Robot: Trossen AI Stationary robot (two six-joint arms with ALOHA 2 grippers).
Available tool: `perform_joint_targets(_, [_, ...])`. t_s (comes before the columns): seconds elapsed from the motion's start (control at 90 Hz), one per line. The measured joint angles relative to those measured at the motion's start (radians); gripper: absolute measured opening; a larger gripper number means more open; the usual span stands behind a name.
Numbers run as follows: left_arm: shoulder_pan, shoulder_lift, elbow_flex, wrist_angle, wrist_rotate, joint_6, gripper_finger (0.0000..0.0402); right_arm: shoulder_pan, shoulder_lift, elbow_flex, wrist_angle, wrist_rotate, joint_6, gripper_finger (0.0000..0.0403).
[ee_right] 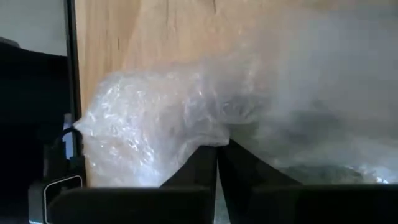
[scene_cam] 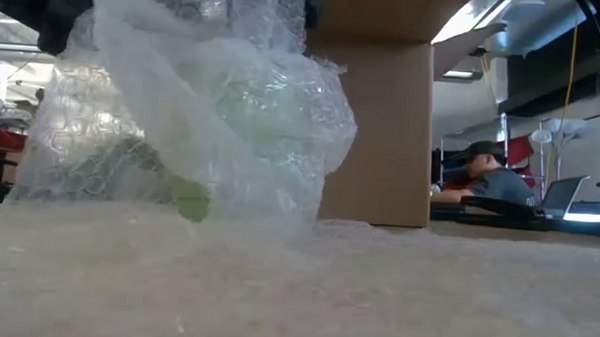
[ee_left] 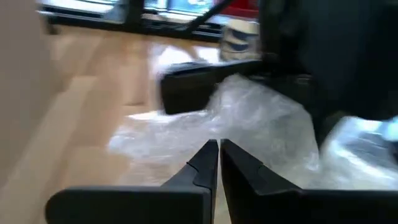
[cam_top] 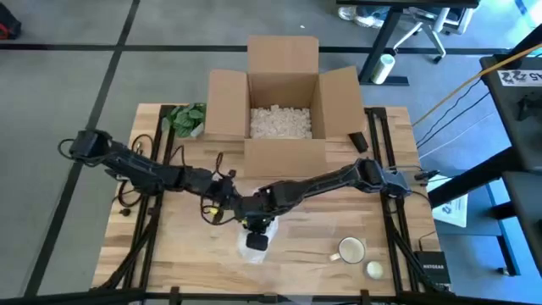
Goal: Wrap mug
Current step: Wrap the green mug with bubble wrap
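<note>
1. The wrapping itself is in hand. In the high view both arms meet at the lower middle of the frame, over a sheet of bubble wrap (cam_top: 254, 246) lying on the table (cam_top: 169, 263).
2. The mug being wrapped shows in the low view as a pale green shape (scene_cam: 272, 113) inside the bunched wrap, at the upper left of that frame. It is already mostly covered.
3. The right gripper (ee_right: 217, 155) has its fingers together, pinching a fold of the wrap at the bottom middle of its wrist view.
4. The left gripper (ee_left: 219, 155) also has its fingers together, but they seem to hold nothing; the wrap lies just beyond the tips.
5. A second mug (cam_top: 350, 251), white, stands bare at the lower right of the high view, well apart from the bundle. An open cardboard box (cam_top: 282, 106) with loose fill sits at the upper middle.
6. Next, I judge, the pinched fold must be drawn over and tucked, with the left gripper steadying the bundle so it does not roll.
</note>
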Motion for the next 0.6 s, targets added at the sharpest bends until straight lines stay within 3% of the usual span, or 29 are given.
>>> perform_joint_targets(0.411, [-0.073,0.064,0.0,0.017,0.01,-0.063,0.0,0.0,-0.027,0.035,-0.094,0.048,0.027,0.0])
perform_joint_targets(0.6, [-0.073,0.104,0.016,0.022,0.01,-0.076,0.0,0.015,-0.037,0.152,-0.166,0.166,0.029,0.0])
